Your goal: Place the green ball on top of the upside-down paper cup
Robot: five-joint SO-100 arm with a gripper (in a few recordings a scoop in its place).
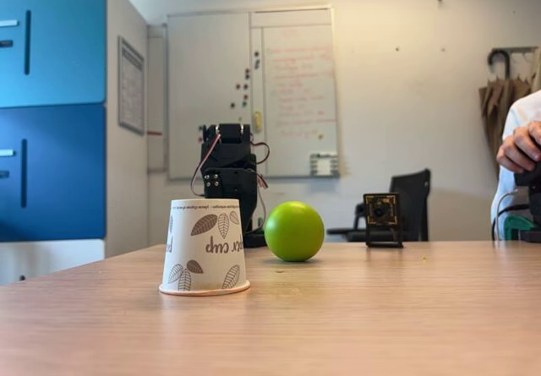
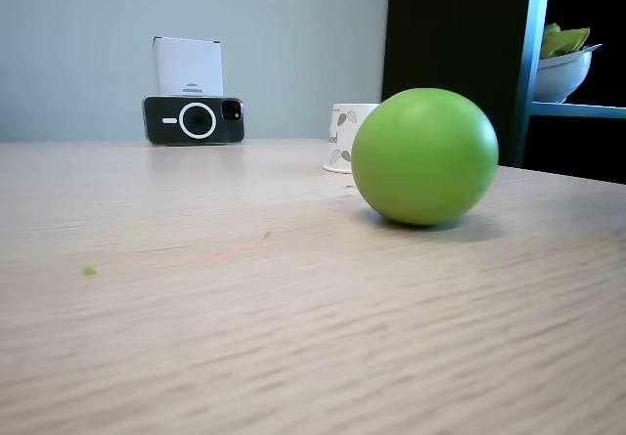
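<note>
The green ball (image 1: 294, 231) rests on the wooden table, just right of the upside-down paper cup (image 1: 204, 247) and a little farther back. The cup stands rim down, white with brown leaf prints. Behind the cup my black arm (image 1: 228, 173) stands folded, well back from both things and touching neither. Its fingers blend into the dark body, so their state is unclear. In a fixed view from the opposite side, the ball (image 2: 424, 156) fills the foreground and partly hides the cup (image 2: 347, 139) behind it.
A small camera on a stand (image 1: 382, 218) sits at the table's far right. A person's hand (image 1: 520, 148) shows at the right edge. A phone (image 2: 194, 119) leans on a white box. Blue lockers (image 1: 52, 106) stand at the left.
</note>
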